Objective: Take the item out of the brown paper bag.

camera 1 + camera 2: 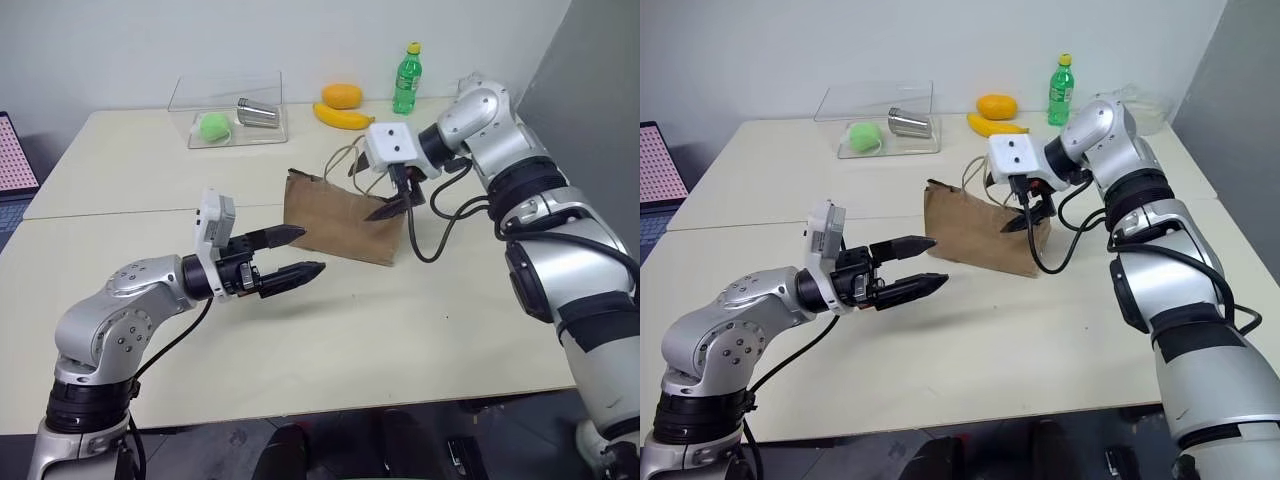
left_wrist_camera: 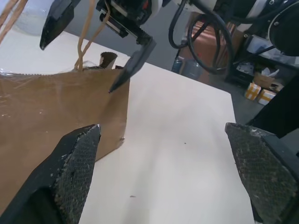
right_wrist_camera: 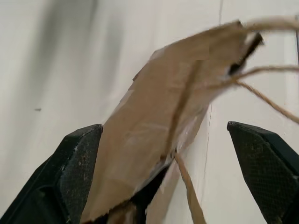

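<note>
Brown paper bag (image 1: 343,216) standing mid-tabletop (image 1: 330,330), item inside unseen; right end effector (image 1: 398,205) spread wide over its top edge, left end effector (image 1: 295,254) open beside it.

A crumpled tan-brown kraft paper bag (image 1: 342,222) with thin looped cord handles stands upright on the table, its top edge between the right gripper's (image 1: 398,203) spread fingers, just beyond the left gripper's (image 1: 296,252) fingertips.
</note>
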Robot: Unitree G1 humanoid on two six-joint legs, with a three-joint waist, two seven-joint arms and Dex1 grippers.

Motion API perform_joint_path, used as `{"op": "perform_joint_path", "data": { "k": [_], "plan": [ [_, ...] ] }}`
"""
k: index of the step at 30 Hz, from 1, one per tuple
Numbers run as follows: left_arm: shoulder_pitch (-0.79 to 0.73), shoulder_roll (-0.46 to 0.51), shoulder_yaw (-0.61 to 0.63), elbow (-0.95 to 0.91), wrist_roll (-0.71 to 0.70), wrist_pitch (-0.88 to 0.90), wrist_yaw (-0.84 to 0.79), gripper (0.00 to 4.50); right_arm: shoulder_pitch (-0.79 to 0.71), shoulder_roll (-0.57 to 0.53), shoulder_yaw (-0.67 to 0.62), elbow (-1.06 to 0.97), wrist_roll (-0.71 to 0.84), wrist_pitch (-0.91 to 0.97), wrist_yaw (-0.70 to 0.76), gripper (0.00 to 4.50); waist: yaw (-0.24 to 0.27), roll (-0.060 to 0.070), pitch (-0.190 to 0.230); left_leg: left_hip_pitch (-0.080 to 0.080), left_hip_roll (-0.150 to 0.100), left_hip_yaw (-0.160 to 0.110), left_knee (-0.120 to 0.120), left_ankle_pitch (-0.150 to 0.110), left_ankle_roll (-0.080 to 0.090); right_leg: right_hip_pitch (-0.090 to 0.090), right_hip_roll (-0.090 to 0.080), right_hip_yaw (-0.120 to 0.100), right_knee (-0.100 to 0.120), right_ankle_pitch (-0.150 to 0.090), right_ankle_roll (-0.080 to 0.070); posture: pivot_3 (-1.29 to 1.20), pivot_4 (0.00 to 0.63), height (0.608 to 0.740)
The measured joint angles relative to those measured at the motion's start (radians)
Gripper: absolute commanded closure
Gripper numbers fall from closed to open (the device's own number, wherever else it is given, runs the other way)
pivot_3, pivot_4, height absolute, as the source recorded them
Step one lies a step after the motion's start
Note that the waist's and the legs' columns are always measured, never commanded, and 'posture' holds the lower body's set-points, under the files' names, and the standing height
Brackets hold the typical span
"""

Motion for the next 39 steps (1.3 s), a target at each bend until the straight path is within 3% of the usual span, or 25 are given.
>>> {"op": "perform_joint_path", "data": {
  "k": [7, 11, 16, 25, 26, 27, 39],
  "plan": [
    [-0.029, -0.006, -0.018, 0.032, 0.003, -0.001, -0.023, 0.0, 0.08, -0.061, -0.032, -0.233, 0.067, 0.37, 0.007, 0.01, 0.003, 0.0, 0.0, -0.001, 0.0, 0.0, 0.001, 0.0, 0.0, 0.0, -0.001, 0.0, 0.0, 0.0, 0.0, 0.0, 0.15, 0.74],
    [-0.047, -0.007, -0.025, 0.04, 0.012, -0.008, -0.031, 0.0, 0.204, -0.119, -0.037, -0.473, 0.075, 0.658, -0.022, 0.01, 0.005, 0.0, 0.0, -0.002, -0.001, -0.001, 0.002, 0.0, 0.0, 0.0, -0.001, -0.001, 0.0, 0.0, 0.0, 0.0, 0.15, 0.74],
    [-0.059, -0.008, -0.041, 0.061, 0.024, -0.019, -0.049, 0.0, 0.285, -0.092, -0.022, -0.621, 0.083, 0.84, -0.102, 0.01, -0.003, 0.0, 0.0, -0.001, 0.0, 0.001, 0.002, 0.0, 0.0, -0.001, -0.001, 0.0, 0.002, 0.0, 0.0, 0.0, 0.15, 0.74],
    [-0.066, -0.015, -0.054, 0.077, 0.047, -0.042, -0.068, 0.0, 0.261, -0.01, 0.038, -0.533, 0.069, 0.84, -0.242, 0.01, 0.001, 0.0, 0.0, -0.002, -0.001, -0.001, 0.004, 0.0, 0.0, -0.001, -0.001, -0.001, 0.002, 0.0, 0.0, 0.0, 0.15, 0.74],
    [-0.066, -0.015, -0.054, 0.077, 0.049, -0.043, -0.068, 0.0, 0.254, -0.009, 0.043, -0.518, 0.068, 0.835, -0.251, 0.18, 0.001, 0.0, 0.0, -0.002, -0.001, -0.001, 0.004, 0.0, 0.0, -0.001, -0.001, -0.001, 0.001, 0.0, 0.0, 0.0, 0.15, 0.74],
    [-0.066, -0.016, -0.054, 0.077, 0.051, -0.044, -0.068, 0.0, 0.243, -0.007, 0.047, -0.495, 0.067, 0.825, -0.258, 0.35, 0.001, 0.0, 0.0, -0.002, -0.001, 0.0, 0.004, 0.0, 0.0, -0.001, -0.001, -0.001, 0.001, 0.0, 0.0, 0.0, 0.15, 0.74],
    [-0.049, -0.017, -0.054, 0.076, 0.063, -0.058, -0.065, 0.0, 0.175, 0.013, 0.11, -0.333, 0.029, 0.668, -0.28, 0.35, 0.0, 0.0, 0.0, -0.002, -0.001, 0.0, 0.004, 0.0, 0.0, -0.001, -0.001, -0.001, 0.002, 0.0, 0.0, 0.0, 0.15, 0.74]
  ]
}}
